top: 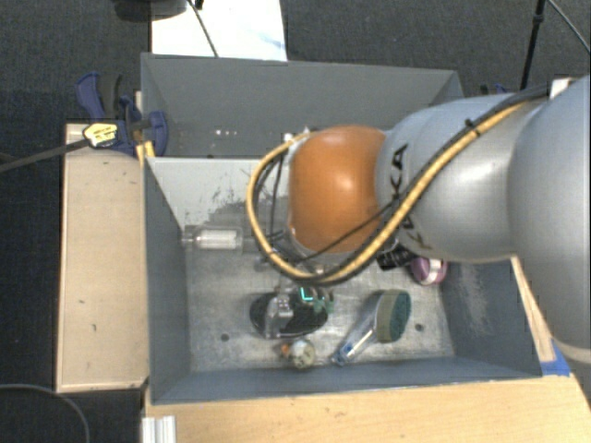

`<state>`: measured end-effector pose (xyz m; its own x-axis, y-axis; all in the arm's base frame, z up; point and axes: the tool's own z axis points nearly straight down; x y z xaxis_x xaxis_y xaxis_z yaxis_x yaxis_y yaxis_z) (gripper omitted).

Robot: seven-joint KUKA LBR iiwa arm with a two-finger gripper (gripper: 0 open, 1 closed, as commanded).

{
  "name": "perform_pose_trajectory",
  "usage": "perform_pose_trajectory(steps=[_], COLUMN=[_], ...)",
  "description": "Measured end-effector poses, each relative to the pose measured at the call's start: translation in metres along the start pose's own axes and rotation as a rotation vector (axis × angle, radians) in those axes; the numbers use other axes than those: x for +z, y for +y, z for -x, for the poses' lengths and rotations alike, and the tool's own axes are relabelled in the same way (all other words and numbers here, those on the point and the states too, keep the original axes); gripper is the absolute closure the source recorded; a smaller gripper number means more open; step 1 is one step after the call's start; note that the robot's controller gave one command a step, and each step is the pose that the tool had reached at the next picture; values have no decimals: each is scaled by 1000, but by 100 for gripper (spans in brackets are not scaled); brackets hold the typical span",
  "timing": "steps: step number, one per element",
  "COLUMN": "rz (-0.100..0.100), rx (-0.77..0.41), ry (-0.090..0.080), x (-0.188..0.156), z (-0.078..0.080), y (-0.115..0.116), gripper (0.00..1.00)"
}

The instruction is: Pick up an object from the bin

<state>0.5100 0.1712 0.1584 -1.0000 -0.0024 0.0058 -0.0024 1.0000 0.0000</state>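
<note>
- Down near the floor of the bin [166,275], the gripper [294,310] sits right over a black oval thing [262,312] in the front middle. The two overlap in the view, and whether they touch cannot be told.
- How far the gripper is open, and whether it has hold of anything, cannot be told. The orange cover [334,187] and the looping cables [277,264] hide most of it from above.
- Just in front of the black thing, nearly touching it, lies one small pale-and-brown lump [298,351].
- To the right, near but apart, one sponge [395,314] with a green face stands tilted. Its own clear-and-blue handle [354,341] lies slanting at its lower left edge.
- Further right and back, one purple thing [428,269] shows partly from under the arm [480,183]. Its shape cannot be made out.
- To the left and back, well apart from the gripper, one clear bottle [212,239] lies on its side near the left wall.
- Counted, five loose things lie in the bin, one of each kind.
</note>
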Motion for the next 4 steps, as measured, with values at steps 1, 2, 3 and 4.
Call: perform_pose_trajectory(steps=[1, 2, 3, 4], rz=[5, 3, 2, 4], rx=[34, 188, 351, 362], ry=[-18, -11, -9, -12], x=[86, 57, 49, 88], z=[1, -2, -5, -4], y=[-55, -48, -65, -38], gripper=[0, 0, 0, 0])
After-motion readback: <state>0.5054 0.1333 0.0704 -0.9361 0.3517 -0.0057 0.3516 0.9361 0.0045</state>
